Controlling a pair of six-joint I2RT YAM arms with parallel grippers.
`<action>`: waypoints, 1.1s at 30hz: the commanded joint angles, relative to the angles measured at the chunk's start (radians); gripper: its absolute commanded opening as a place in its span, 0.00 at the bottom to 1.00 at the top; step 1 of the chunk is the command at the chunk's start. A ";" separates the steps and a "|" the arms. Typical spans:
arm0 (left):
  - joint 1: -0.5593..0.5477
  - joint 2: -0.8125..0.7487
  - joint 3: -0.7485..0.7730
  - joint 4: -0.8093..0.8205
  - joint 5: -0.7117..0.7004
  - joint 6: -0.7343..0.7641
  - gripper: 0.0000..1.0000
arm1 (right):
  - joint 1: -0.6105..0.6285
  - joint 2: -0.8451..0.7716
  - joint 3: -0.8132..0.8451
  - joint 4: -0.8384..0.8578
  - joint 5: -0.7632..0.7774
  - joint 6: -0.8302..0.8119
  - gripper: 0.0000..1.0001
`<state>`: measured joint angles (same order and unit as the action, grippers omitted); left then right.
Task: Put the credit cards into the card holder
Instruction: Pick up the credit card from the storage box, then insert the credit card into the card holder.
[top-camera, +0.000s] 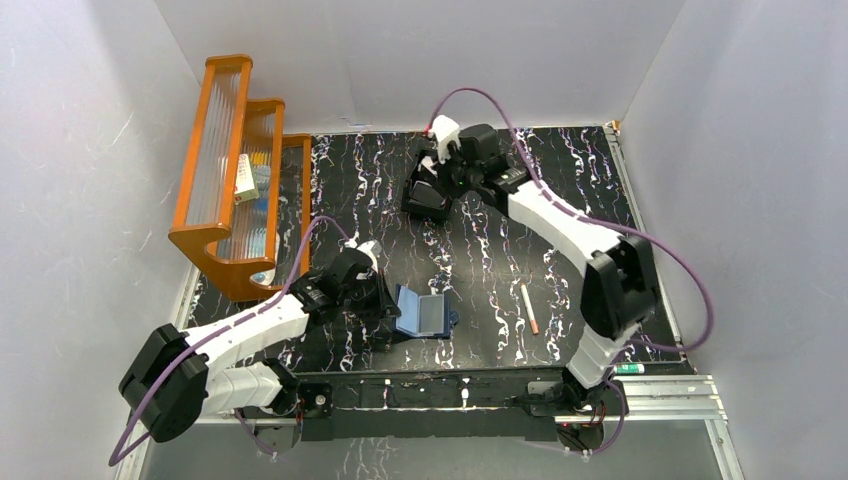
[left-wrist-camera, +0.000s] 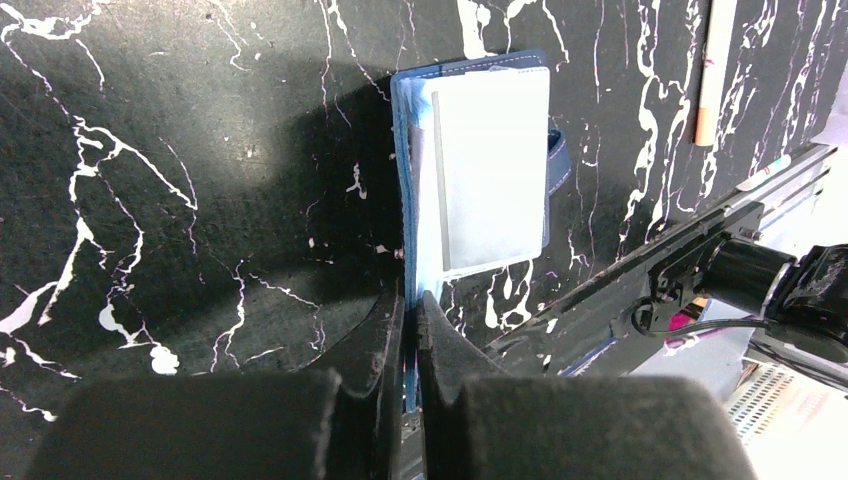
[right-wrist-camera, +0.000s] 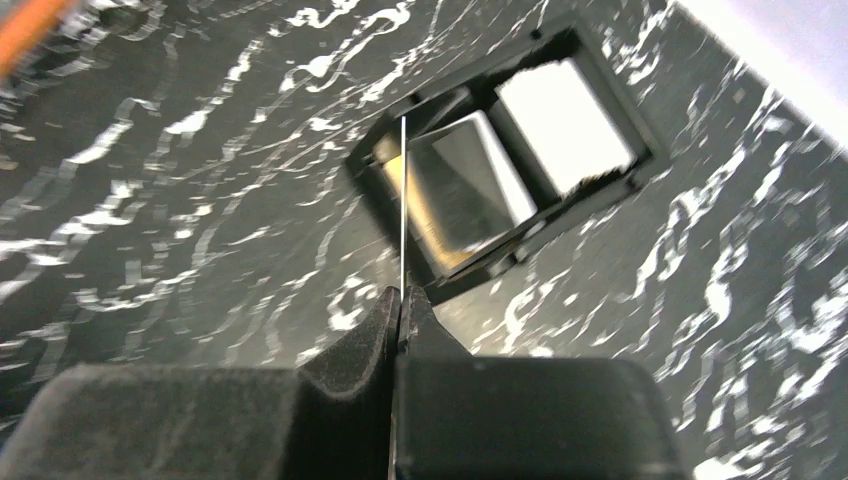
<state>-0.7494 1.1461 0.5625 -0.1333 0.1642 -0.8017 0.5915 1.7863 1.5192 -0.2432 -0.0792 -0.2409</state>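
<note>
The left end effector (left-wrist-camera: 411, 305) is clamped on the near edge of the holder (left-wrist-camera: 480, 170), which lies open on the surface (left-wrist-camera: 200, 200) near the arm bases. The right end effector (right-wrist-camera: 400, 295) pinches 1 card (right-wrist-camera: 402, 190) by its edge, upright over the box (right-wrist-camera: 545, 222) at the far side, well apart from the holder. 2 more cards (right-wrist-camera: 565, 125) show in the box. The main risk is probably that thin pinch: the card could pivot or slip in transit and miss a slot. Pushing it in could also drag or fold the holder, since only 1 edge is pinned.
</note>
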 joint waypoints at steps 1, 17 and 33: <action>-0.004 -0.043 -0.018 0.063 -0.018 -0.053 0.00 | 0.017 -0.181 -0.129 0.034 -0.002 0.438 0.00; -0.004 0.010 -0.083 0.304 -0.002 -0.204 0.02 | 0.041 -0.519 -0.704 0.292 -0.189 1.269 0.00; -0.005 -0.070 -0.121 0.145 -0.074 -0.151 0.33 | 0.174 -0.499 -0.967 0.475 -0.109 1.316 0.00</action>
<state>-0.7494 1.1137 0.4480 0.0658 0.1291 -0.9806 0.7570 1.2827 0.5751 0.1139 -0.2081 1.0744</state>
